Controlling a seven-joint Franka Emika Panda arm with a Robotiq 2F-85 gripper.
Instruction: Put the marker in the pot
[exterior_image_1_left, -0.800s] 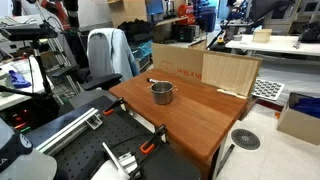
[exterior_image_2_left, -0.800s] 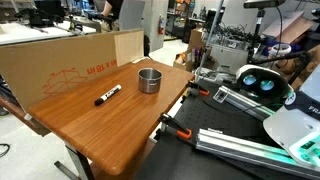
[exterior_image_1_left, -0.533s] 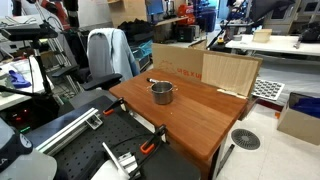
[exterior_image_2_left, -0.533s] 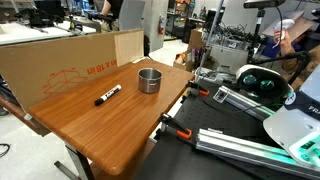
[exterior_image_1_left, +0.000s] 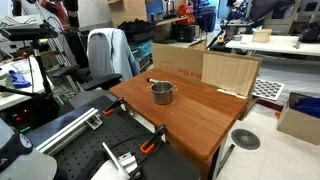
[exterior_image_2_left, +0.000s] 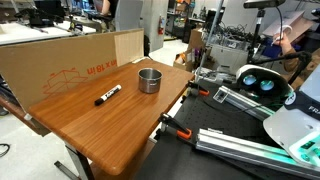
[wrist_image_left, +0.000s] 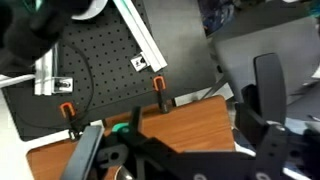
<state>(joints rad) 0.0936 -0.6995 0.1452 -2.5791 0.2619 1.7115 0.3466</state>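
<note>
In the wrist view the gripper (wrist_image_left: 175, 140) looks down on an edge of the wooden table (wrist_image_left: 50, 160) where orange clamps (wrist_image_left: 158, 86) bite, its fingers (wrist_image_left: 84, 158) spread wide apart with nothing between them. In an exterior view the marker (exterior_image_2_left: 108, 95) lies flat near the table's middle, well in from every edge. The pot (exterior_image_2_left: 149, 80) stands upright beyond it, apart from it, toward the clamped edge.

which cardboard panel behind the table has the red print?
The darker brown panel. The lighter panel next to it shows no print.
</note>
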